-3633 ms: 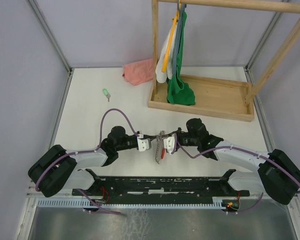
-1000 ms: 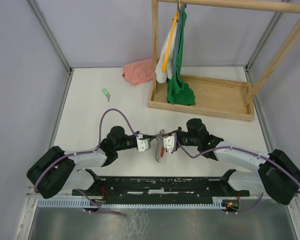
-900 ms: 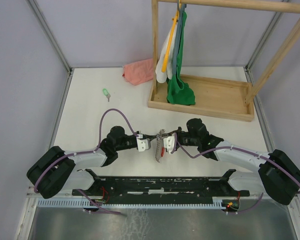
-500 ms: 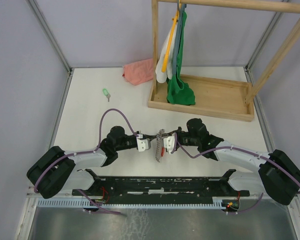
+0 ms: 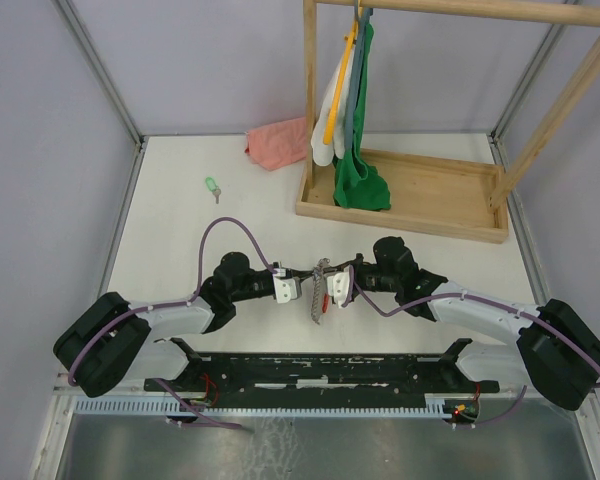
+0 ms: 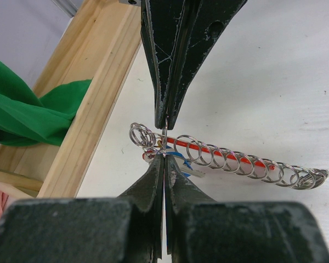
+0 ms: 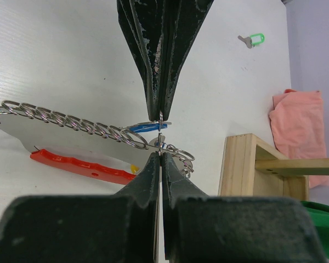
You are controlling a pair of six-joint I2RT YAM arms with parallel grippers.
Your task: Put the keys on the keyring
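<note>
Both grippers meet tip to tip over the near middle of the table. My left gripper (image 5: pixel 306 281) (image 6: pixel 163 156) is shut on the small ring of the keyring. My right gripper (image 5: pixel 326 281) (image 7: pixel 160 153) is shut on the small ring of the keyring (image 7: pixel 162 143). From that ring the silvery chain (image 6: pixel 236 161) (image 7: pixel 66 121) and the red strap (image 7: pixel 79 166) (image 6: pixel 208 149) hang toward the table (image 5: pixel 170 240). The green key (image 5: pixel 211 186) (image 7: pixel 253 39) lies alone on the table at the far left.
A pink cloth (image 5: pixel 277 143) (image 7: pixel 296 123) lies at the back. A wooden rack (image 5: pixel 410 195) (image 6: pixel 93 104) with hanging green cloth (image 5: pixel 360 180) stands at the back right. The arms' base rail (image 5: pixel 320 370) runs along the near edge.
</note>
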